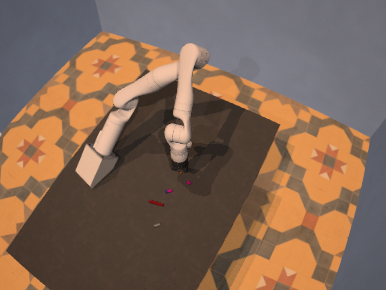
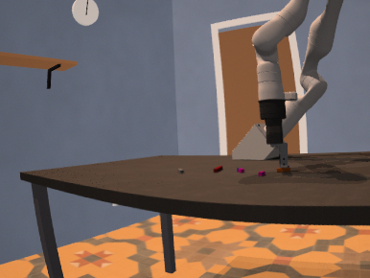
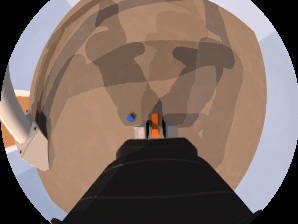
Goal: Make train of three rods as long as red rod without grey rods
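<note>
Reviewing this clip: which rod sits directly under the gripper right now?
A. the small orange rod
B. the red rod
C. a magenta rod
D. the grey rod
A: the exterior view shows the gripper lowered over the small orange rod on the dark table, and the wrist view shows that rod between the fingers.
</note>
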You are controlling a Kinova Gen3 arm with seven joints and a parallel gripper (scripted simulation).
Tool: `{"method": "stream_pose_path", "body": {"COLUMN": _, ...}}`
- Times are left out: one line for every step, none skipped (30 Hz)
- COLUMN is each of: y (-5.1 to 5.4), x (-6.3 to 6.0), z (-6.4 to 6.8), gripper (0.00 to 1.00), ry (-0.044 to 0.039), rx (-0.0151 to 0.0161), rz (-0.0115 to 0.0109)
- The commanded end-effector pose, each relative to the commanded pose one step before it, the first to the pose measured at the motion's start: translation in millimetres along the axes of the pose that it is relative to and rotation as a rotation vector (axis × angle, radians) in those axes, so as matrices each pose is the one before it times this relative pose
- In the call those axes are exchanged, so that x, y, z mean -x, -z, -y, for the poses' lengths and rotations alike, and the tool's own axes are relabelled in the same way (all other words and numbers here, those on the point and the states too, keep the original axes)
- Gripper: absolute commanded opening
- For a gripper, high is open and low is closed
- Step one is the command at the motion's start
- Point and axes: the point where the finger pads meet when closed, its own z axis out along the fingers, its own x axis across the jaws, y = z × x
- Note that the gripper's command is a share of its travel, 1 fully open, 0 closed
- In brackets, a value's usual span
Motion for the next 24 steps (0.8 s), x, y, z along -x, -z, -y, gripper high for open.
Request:
{"method": "stream_pose_path", "body": {"y": -0.94, "x": 0.61, "z": 0.06, "gripper": 0.54, "ry": -0.00104, "rx": -0.00123, "rz": 0.00136}}
{"method": "stream_pose_path", "body": {"y": -1.01, "x": 0.0, "z": 0.0, "gripper": 0.54, "ry": 0.0, "rx": 0.0, "rz": 0.0}}
{"method": "stream_pose_path", "body": {"y": -1.05, "x": 0.0, "z": 0.0, "gripper": 0.54, "ry": 0.0, "rx": 0.0, "rz": 0.00001}}
{"method": "stream_pose_path", "body": {"y": -1.06, "x": 0.01, "z": 0.0, "gripper": 0.54, "ry": -0.00001, "rx": 0.00001, "rz": 0.00001}}
{"method": "stream_pose_path", "body": {"y": -1.05, "x": -0.01, "z": 0.0, "gripper": 0.54, "ry": 0.00001, "rx": -0.00001, "rz": -0.00001}}
{"method": "stream_pose_path", "body": {"y": -1.04, "x": 0.0, "z": 0.0, "gripper": 0.54, "ry": 0.0, "rx": 0.0, "rz": 0.0}}
{"method": "stream_pose_path", "body": {"y": -1.0, "x": 0.0, "z": 0.0, "gripper": 0.54, "ry": 0.0, "rx": 0.0, "rz": 0.0}}
{"method": "stream_pose_path", "body": {"y": -0.94, "x": 0.01, "z": 0.0, "gripper": 0.54, "ry": -0.00001, "rx": 0.00001, "rz": 0.00001}}
{"method": "stream_pose_path", "body": {"y": -0.87, "x": 0.0, "z": 0.0, "gripper": 0.54, "ry": 0.00001, "rx": 0.0, "rz": -0.00001}}
{"method": "stream_pose_path", "body": {"y": -0.78, "x": 0.0, "z": 0.0, "gripper": 0.54, "ry": 0.0, "rx": 0.0, "rz": -0.00001}}
{"method": "stream_pose_path", "body": {"y": -0.69, "x": 0.0, "z": 0.0, "gripper": 0.54, "ry": 0.0, "rx": 0.0, "rz": 0.0}}
{"method": "stream_pose_path", "body": {"y": -0.59, "x": 0.0, "z": 0.0, "gripper": 0.54, "ry": 0.0, "rx": 0.0, "rz": 0.0}}
{"method": "stream_pose_path", "body": {"y": -0.48, "x": 0.0, "z": 0.0, "gripper": 0.54, "ry": 0.0, "rx": 0.0, "rz": 0.0}}
{"method": "stream_pose_path", "body": {"y": -0.38, "x": 0.0, "z": 0.0, "gripper": 0.54, "ry": 0.0, "rx": 0.0, "rz": 0.0}}
{"method": "stream_pose_path", "body": {"y": -0.27, "x": 0.0, "z": 0.0, "gripper": 0.54, "ry": 0.0, "rx": 0.0, "rz": 0.0}}
{"method": "stream_pose_path", "body": {"y": -0.18, "x": 0.0, "z": 0.0, "gripper": 0.54, "ry": 0.0, "rx": 0.0, "rz": 0.0}}
{"method": "stream_pose_path", "body": {"y": 0.0, "x": 0.0, "z": 0.0, "gripper": 0.54, "ry": 0.0, "rx": 0.0, "rz": 0.0}}
{"method": "stream_pose_path", "body": {"y": 0.0, "x": 0.0, "z": 0.0, "gripper": 0.54, "ry": 0.0, "rx": 0.0, "rz": 0.0}}
{"method": "stream_pose_path", "body": {"y": -0.1, "x": 0.0, "z": 0.0, "gripper": 0.54, "ry": 0.0, "rx": 0.0, "rz": 0.0}}
{"method": "stream_pose_path", "body": {"y": -0.04, "x": 0.0, "z": 0.0, "gripper": 0.54, "ry": 0.0, "rx": 0.0, "rz": 0.0}}
{"method": "stream_pose_path", "body": {"y": -0.01, "x": 0.0, "z": 0.0, "gripper": 0.54, "ry": 0.0, "rx": 0.0, "rz": 0.0}}
{"method": "stream_pose_path", "body": {"y": 0.0, "x": 0.0, "z": 0.0, "gripper": 0.54, "ry": 0.0, "rx": 0.0, "rz": 0.0}}
{"method": "stream_pose_path", "body": {"y": 0.0, "x": 0.0, "z": 0.0, "gripper": 0.54, "ry": 0.0, "rx": 0.0, "rz": 0.0}}
{"method": "stream_pose_path", "body": {"y": 0.0, "x": 0.0, "z": 0.0, "gripper": 0.54, "ry": 0.0, "rx": 0.0, "rz": 0.0}}
